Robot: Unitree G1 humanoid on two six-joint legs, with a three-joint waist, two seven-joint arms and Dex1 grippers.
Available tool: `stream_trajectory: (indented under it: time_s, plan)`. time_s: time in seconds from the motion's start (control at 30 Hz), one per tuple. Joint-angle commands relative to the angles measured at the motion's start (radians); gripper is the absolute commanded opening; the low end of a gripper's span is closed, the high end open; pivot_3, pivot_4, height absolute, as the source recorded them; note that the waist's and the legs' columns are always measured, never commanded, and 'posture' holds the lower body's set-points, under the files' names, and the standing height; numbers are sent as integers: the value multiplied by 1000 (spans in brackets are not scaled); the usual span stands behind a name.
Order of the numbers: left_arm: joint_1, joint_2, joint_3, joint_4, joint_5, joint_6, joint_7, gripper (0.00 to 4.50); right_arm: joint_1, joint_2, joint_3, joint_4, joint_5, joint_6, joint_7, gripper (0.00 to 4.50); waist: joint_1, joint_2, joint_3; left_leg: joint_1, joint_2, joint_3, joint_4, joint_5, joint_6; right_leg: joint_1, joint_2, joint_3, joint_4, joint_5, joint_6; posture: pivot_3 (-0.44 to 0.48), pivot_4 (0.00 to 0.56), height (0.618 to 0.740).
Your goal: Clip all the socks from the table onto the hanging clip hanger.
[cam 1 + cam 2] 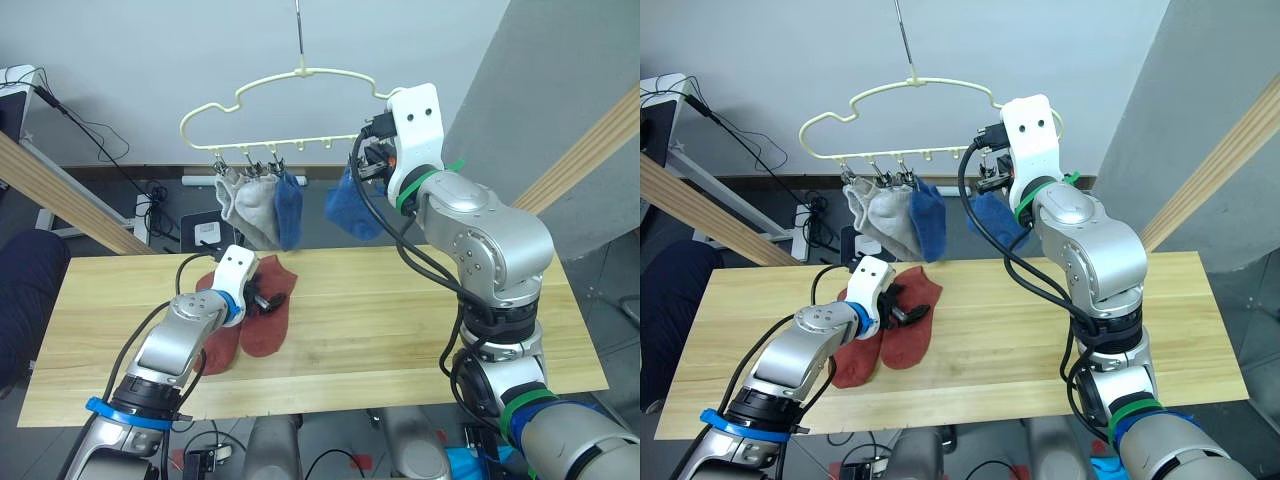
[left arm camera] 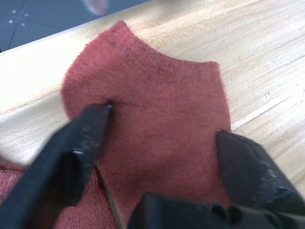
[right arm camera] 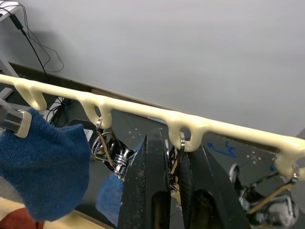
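Two rust-red socks [image 1: 262, 318] lie side by side on the tabletop [image 1: 400, 330]. The left gripper [image 2: 157, 143] is right over one of them, its jaws apart and touching the cloth. Up high, two grey socks [image 1: 250, 205] and a blue sock [image 1: 289, 210] hang from the clip hanger [image 1: 290, 105]. The right gripper [image 3: 174, 167] is at a silver clip [image 3: 177, 160] there, jaws nearly together around it. Another blue sock [image 1: 350, 212] hangs just below.
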Motion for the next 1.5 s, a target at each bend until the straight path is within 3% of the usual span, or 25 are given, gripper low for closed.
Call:
stream_trajectory:
  time_s: [0.03, 0.33, 0.7, 1.0, 1.3, 1.5]
  plan:
    - [27, -9, -13, -3, 12, 10, -16, 2759, -20, 0, -13, -59, 0, -5, 3, 0, 0, 0, 0, 0, 0, 0, 0, 0, 0, 0, 0, 0, 0, 0, 0, -212, 390, 740]
    - [39, -13, -5, -10, 24, 9, -22, 16, -19, 1, -9, -57, 0, -7, 4, 0, 0, 0, 0, 0, 0, 0, 0, 0, 0, 0, 0, 0, 0, 0, 0, -208, 383, 740]
    - [56, -20, 12, -60, -1, 21, -45, 16, -20, 4, -9, -57, 3, -6, 5, 0, 0, 0, 0, 0, 0, 0, 0, 0, 0, 0, 0, 0, -1, 0, 0, -206, 378, 740]
    - [48, -102, 117, -269, -257, 150, -146, 16, -27, 8, -12, -50, 3, -5, 4, 0, 0, 0, 0, -1, 0, 0, -1, 0, 0, 0, 0, 0, -3, 0, 0, -206, 379, 740]
    - [-32, -179, 129, -328, -369, 259, -92, 16, -29, 10, -15, -52, 4, 4, 4, 0, -4, 0, 0, -1, 0, 0, -1, 0, 0, 0, 0, 0, -2, 0, 0, -216, 386, 740]
    - [-165, -304, 153, -270, -405, 266, -16, 16, -39, 11, -22, -45, 3, 11, 2, 0, -1, 0, 0, -1, -1, 0, 0, 0, 0, 1, 0, -1, -3, 0, 1, -221, 386, 740]
